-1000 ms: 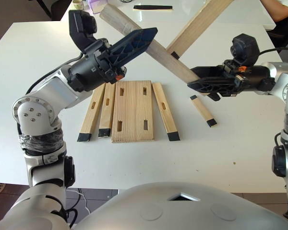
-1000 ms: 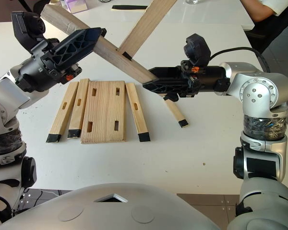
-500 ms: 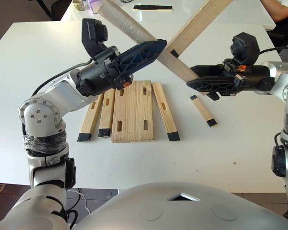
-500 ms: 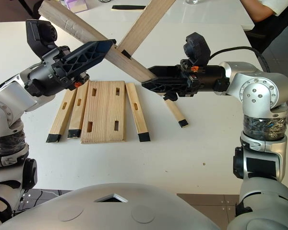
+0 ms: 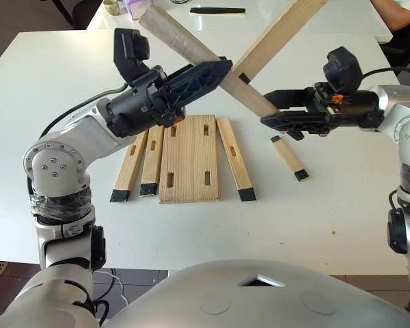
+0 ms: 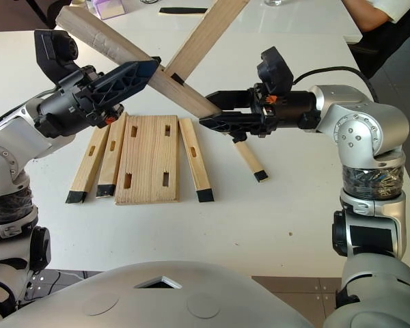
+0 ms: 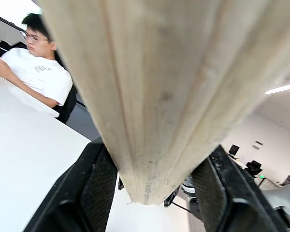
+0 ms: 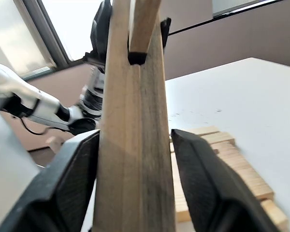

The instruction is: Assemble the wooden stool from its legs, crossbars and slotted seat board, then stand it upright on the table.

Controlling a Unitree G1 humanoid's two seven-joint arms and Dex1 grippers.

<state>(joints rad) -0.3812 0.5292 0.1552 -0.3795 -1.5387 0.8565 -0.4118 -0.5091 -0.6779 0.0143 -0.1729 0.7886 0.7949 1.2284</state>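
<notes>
Could have levered the slanting bar (image 5: 280,31) out of its slot through any twist between the two grips, or split the joint there. Held the slotted leg (image 5: 178,37) aloft over the surface (image 5: 342,205), clamped near the joint by the left tool (image 5: 215,68) and at the lower end by the right tool (image 5: 266,109). Looked pale, square-edged, black at the seated tip. Left flat below: slotted seat board (image 5: 189,160), loose bars (image 5: 234,157) alongside.

seat board (image 5: 188,158) pale wood, dark slots | crossbar (image 5: 288,157) tan, black-tipped | held leg (image 5: 184,42) light tan | table (image 5: 342,212) white
</notes>
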